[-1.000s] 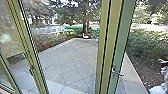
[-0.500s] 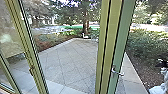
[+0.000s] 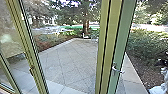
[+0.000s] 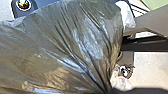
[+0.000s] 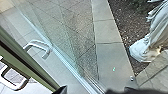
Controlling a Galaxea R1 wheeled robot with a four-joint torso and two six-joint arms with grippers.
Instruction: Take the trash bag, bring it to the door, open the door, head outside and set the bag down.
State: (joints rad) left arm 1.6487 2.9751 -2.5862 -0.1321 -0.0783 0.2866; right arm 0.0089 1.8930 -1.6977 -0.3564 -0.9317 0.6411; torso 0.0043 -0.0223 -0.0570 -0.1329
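In the head view, green-framed glass doors stand before a paved yard, a silver handle [image 3: 118, 70] on the right-hand frame [image 3: 113, 45]. The olive, translucent trash bag [image 4: 75, 45] looks large in the left wrist view, its folds drawn tightly together at my left gripper [image 4: 107, 91], which is shut on its neck. In the right wrist view, the green door frame [image 5: 27, 63] passes beside a glass pane, with a bright looped handle [image 5: 15, 86] on it. My right gripper [image 5: 86, 91] is open near that frame, nothing visible between its dark tips.
Diagonal paving [image 3: 67, 62] lies beyond the glass, bordered by a pale kerb. A bush [image 3: 147, 45] and mulch bed line the right side. By the bed is a white, folded form [image 5: 143, 51]. A tree trunk [image 3: 85, 25] rises farther out.
The dark shape above the white form at the head view's right edge has shifted slightly. The door handle appears a little differently angled; the door frames look unmoved.
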